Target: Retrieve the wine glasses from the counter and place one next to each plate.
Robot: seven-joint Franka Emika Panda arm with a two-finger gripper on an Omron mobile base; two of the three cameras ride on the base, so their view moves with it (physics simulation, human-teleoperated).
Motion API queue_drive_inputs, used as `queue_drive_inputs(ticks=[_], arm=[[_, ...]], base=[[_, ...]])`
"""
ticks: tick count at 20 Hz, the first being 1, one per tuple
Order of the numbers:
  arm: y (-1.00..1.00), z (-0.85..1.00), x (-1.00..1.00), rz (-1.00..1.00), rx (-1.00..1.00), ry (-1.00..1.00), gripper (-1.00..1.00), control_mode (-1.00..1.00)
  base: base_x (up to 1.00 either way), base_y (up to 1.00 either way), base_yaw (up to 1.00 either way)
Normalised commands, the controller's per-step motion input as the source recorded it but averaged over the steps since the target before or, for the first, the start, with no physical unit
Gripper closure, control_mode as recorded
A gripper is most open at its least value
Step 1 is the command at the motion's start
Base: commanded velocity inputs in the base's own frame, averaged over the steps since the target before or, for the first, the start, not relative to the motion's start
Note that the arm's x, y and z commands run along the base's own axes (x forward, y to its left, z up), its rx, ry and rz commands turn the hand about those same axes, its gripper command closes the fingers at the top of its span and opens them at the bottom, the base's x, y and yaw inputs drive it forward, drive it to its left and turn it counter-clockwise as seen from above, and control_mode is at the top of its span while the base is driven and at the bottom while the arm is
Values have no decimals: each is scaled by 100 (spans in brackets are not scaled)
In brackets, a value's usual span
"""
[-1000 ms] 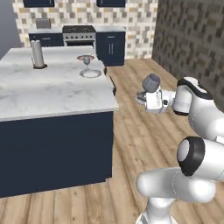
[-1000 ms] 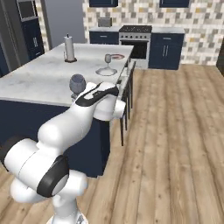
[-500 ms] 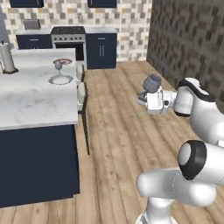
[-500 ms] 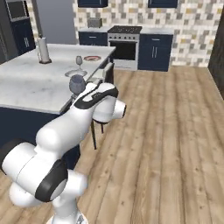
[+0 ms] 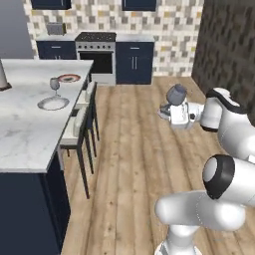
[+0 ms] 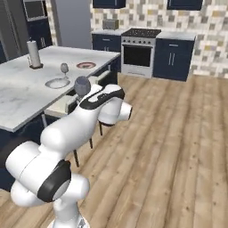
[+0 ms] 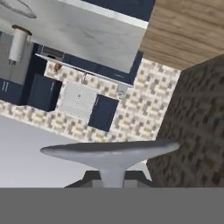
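Glasses number two. One stands at upper left of the left base view on the island [image 5: 30, 129], between the white plate [image 5: 53, 103] and red plate [image 5: 68, 77]: glass one [image 5: 55, 84]. Right of centre, the gripper [image 5: 172, 108] is closed on glass two [image 5: 176, 94] by its thin stem. Both look light, slippery, fragile; the stem seems the safest hold. Plates: two.

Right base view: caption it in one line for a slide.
White arm's hand carries a clear stemmed wine glass beside the marble island, where another glass stands.
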Motion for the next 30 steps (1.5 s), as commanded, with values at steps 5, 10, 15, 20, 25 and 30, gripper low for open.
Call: queue_drive_inputs(ticks=[5,10,15,20,25,30], arm=[[0,0,0,0,0,0,100,100],[0,0,0,0,0,0,100,100],[0,0,0,0,0,0,100,100],[0,0,0,0,0,0,100,100],[0,0,0,0,0,0,100,100],[0,0,0,0,0,0,100,100]], base=[[100,-92,43],[98,-56,65],[58,-23,87],[23,-49,82],[-1,-100,56],[-10,-100,27]])
